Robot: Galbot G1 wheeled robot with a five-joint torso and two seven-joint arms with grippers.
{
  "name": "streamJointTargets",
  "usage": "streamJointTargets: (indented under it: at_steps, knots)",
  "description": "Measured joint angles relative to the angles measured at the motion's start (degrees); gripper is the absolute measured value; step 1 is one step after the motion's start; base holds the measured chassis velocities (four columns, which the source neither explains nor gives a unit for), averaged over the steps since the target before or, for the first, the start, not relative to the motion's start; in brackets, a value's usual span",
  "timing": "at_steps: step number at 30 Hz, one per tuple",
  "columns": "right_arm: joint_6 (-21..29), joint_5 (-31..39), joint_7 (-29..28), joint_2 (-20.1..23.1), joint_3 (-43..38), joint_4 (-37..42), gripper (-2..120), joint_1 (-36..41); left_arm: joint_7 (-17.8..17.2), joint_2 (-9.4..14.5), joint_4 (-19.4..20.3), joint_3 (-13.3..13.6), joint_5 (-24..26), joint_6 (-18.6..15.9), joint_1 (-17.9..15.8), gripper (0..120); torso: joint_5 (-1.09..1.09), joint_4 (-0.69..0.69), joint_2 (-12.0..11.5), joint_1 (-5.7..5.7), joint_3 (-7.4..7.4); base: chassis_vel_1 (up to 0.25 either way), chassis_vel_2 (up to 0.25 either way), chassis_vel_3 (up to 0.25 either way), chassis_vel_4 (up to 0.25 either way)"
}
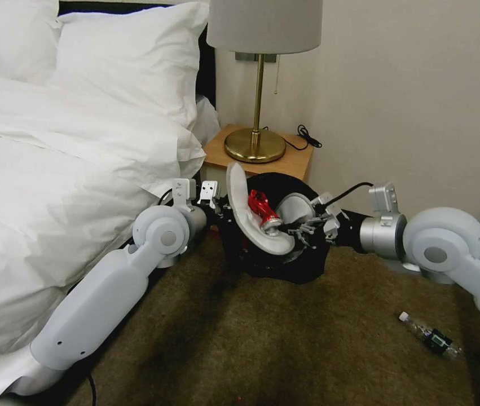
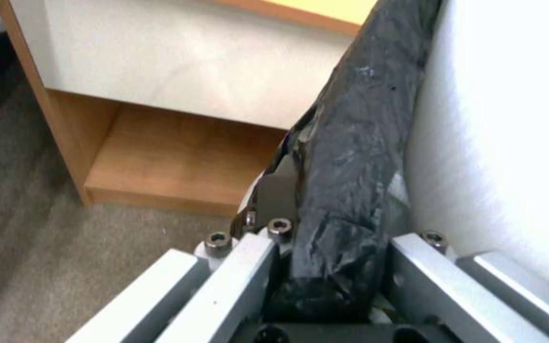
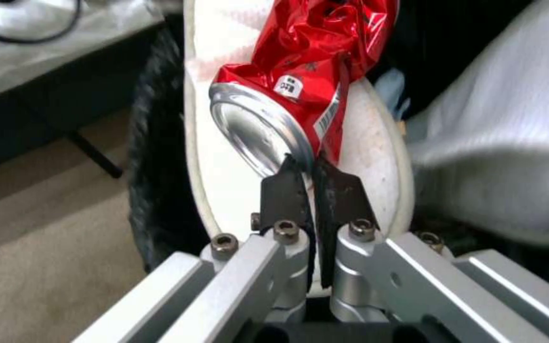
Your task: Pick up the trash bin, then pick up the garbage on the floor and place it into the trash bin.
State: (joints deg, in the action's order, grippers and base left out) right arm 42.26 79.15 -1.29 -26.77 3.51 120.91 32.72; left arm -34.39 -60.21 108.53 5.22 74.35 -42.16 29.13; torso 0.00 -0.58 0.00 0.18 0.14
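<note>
The trash bin point(image 1: 302, 269), lined with a glossy black bag point(image 2: 350, 157), hangs in front of the nightstand. My left gripper point(image 1: 219, 207) is shut on its rim, with the bag pinched between the fingers point(image 2: 278, 190). Inside the bin, a white slipper point(image 1: 238, 197) sticks up and a second slipper point(image 1: 297, 206) lies beside it. Over the bin opening, my right gripper point(image 1: 287, 226) is shut on the rim of a crushed red can point(image 3: 306, 71), which rests against the upright slipper point(image 3: 224, 157). A clear bottle point(image 1: 428, 337) lies on the carpet at the right.
The bed point(image 1: 53, 169) with white bedding runs along the left, close to my left arm. Behind the bin, a wooden nightstand point(image 1: 296, 160) carries a brass lamp point(image 1: 255, 144). A wall stands at the right, and brown carpet point(image 1: 262, 344) lies open in front.
</note>
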Motion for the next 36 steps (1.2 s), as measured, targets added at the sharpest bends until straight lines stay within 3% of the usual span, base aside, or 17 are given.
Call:
streamJointTargets:
  at_steps: [16,36]
  knots:
    - [-0.08,-1.91,-1.96,-3.21,3.21,-2.88,0,-1.14,-2.2,-0.7,-0.63,-1.89,2.86,0.01,0.91,1,0.0,0.01,0.0,0.0,0.0,0.0,0.0,0.0,0.0]
    - [-0.12,2.86,-6.38,-0.46,-6.69,3.39,72,1.52,-3.66,-0.57,-2.32,-3.09,5.47,0.05,1.27,1,0.0,0.0,0.0,0.0,0.0,0.0,0.0,0.0,0.0]
